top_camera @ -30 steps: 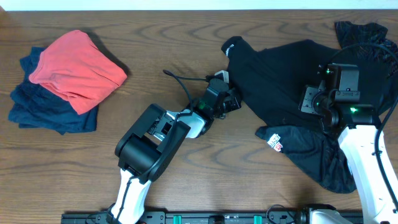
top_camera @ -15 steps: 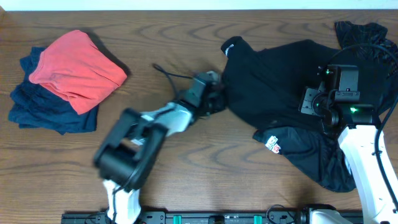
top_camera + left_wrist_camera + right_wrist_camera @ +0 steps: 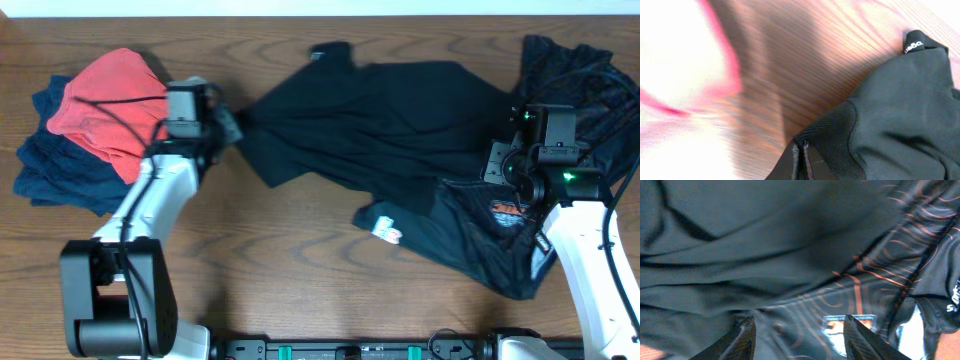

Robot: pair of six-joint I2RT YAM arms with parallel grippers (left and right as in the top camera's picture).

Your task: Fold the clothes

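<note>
A black shirt [image 3: 390,125] lies stretched across the table's middle and right, over a black patterned garment [image 3: 480,240] with an orange logo [image 3: 847,327]. My left gripper [image 3: 232,125] is shut on the shirt's left edge, beside the pile at the left; the left wrist view shows the shut jaws [image 3: 801,162] pinching the black hem [image 3: 825,130]. My right gripper [image 3: 500,165] is open above the black cloth; its fingers [image 3: 797,330] are spread over the patterned garment, holding nothing.
A folded red garment [image 3: 120,100] lies on folded navy clothes [image 3: 70,175] at the left. A white tag [image 3: 385,230] shows at the garment's lower edge. Bare wood table [image 3: 290,270] lies in front.
My left gripper has pulled the shirt's edge far to the left, from the table's middle to beside the folded pile, stretching the shirt out. The right arm has stayed put.
</note>
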